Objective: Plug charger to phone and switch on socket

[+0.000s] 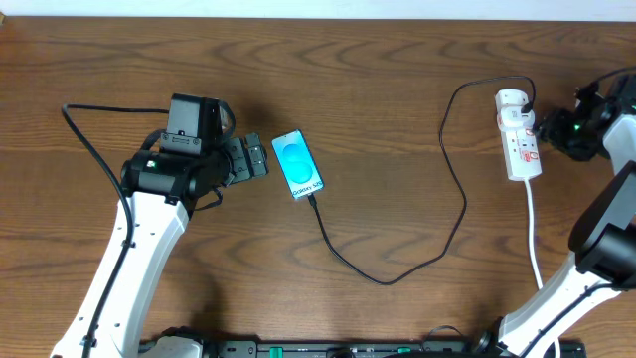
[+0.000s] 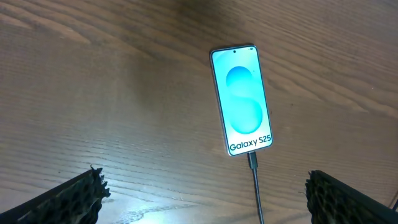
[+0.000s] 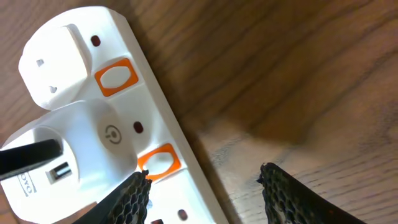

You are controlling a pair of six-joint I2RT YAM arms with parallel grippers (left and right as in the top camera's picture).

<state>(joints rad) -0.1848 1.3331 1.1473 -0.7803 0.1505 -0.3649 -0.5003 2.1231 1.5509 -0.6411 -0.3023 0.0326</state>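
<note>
Charger (image 1: 452,169) seated in phone (image 1: 297,164); right gripper (image 3: 205,190), jaws half apart and empty, near the worktop's right edge, should press one fingertip (image 3: 134,193) squarely on the socket (image 1: 519,134)'s orange switch (image 3: 160,160).

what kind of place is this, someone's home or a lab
Probably a robot lab bench, not a home: two white robot arms flank a brown wooden table holding a plugged-in teal-screened phone and a long white power strip.
</note>
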